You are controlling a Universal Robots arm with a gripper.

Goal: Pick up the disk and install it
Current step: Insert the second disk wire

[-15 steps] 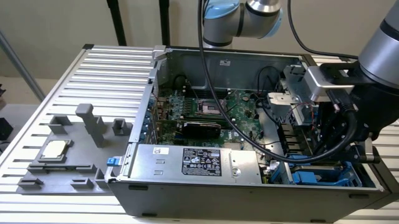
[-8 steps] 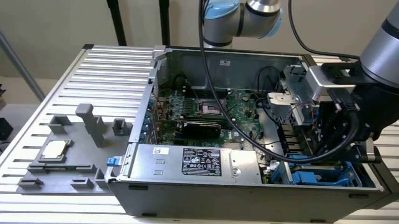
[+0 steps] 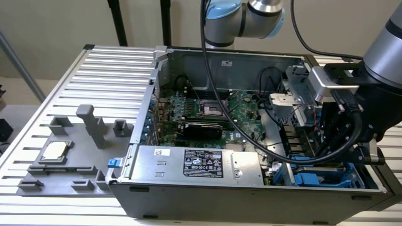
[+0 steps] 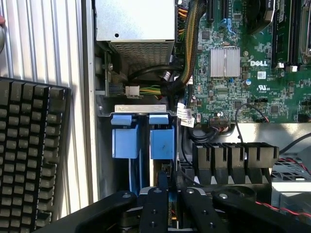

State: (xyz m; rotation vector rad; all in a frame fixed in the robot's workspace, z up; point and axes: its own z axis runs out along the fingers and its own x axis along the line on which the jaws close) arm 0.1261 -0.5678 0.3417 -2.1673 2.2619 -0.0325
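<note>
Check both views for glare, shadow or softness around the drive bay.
Exterior view: even daylight, bright sheen on the ribbed aluminium table, blue plastic drive bay shaded beneath the arm. Wrist view: black gripper close and soft, green motherboard crisp.

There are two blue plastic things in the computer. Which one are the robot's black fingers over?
The blue plastic rail end nearer the green motherboard: the gripper lines up with it, while the other blue one sits beside.

Plain wall, ribbed metal worktop

We see a beige wall (image 3: 56,23) behind a ribbed silver worktop (image 3: 113,70), with two dark upright poles (image 3: 117,21) standing against the wall and a thin grey bar (image 3: 19,61) slanting at the exterior view's left; light falls evenly.
</note>
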